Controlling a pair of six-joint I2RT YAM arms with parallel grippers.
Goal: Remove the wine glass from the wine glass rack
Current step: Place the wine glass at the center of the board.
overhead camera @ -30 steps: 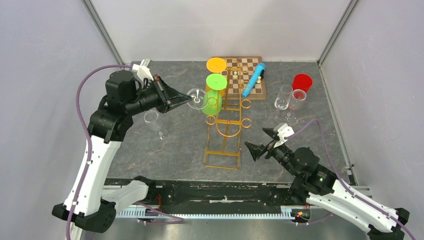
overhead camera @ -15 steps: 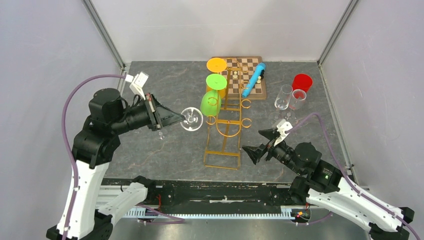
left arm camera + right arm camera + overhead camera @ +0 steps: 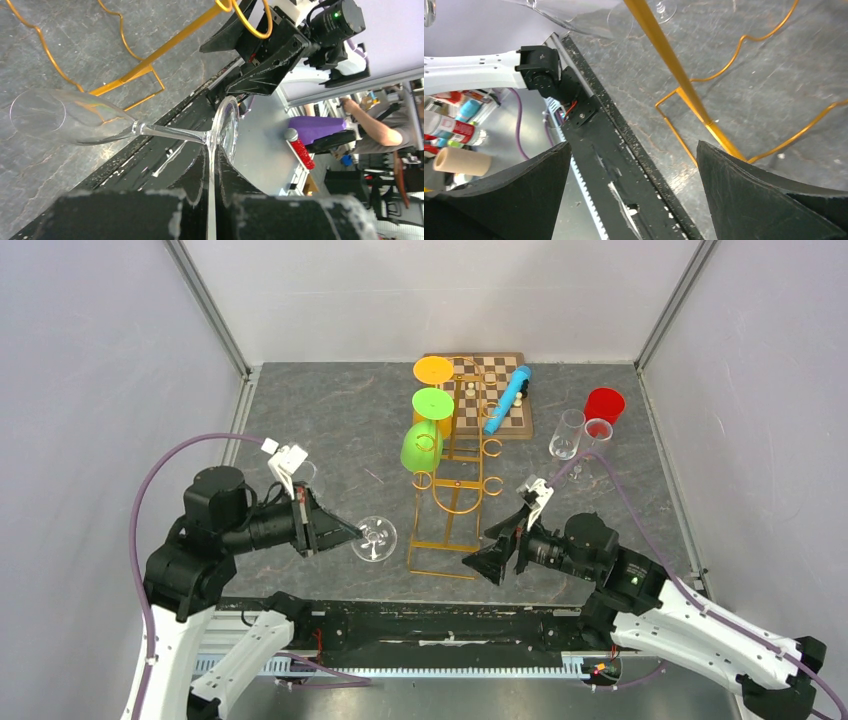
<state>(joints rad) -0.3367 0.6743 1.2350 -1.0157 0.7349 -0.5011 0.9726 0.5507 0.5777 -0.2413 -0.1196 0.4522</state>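
Observation:
The clear wine glass point(image 3: 377, 538) hangs upside down in the air, off the gold wine glass rack point(image 3: 450, 502) and just left of its base. My left gripper point(image 3: 355, 533) is shut on the glass's foot. In the left wrist view the foot point(image 3: 226, 125) is pinched between the black fingers point(image 3: 197, 180), with the stem and bowl point(image 3: 65, 117) pointing left over the table. My right gripper point(image 3: 497, 555) stands open beside the rack's near right corner, with nothing between its fingers point(image 3: 524, 185). A gold rack rod point(image 3: 664, 50) crosses ahead of them.
A green glass point(image 3: 421, 446) and an orange one point(image 3: 433, 368) hang on the rack. Behind stand a chessboard point(image 3: 497, 390) with a blue tube point(image 3: 508, 398), a red cup point(image 3: 604, 403) and two clear glasses point(image 3: 567, 433). The table's near edge rail point(image 3: 624, 140) lies under the right gripper.
My left arm has carried the wine glass away from the rack's upper hooks, down and toward the near edge. The right gripper has swung left toward the rack's base, still open.

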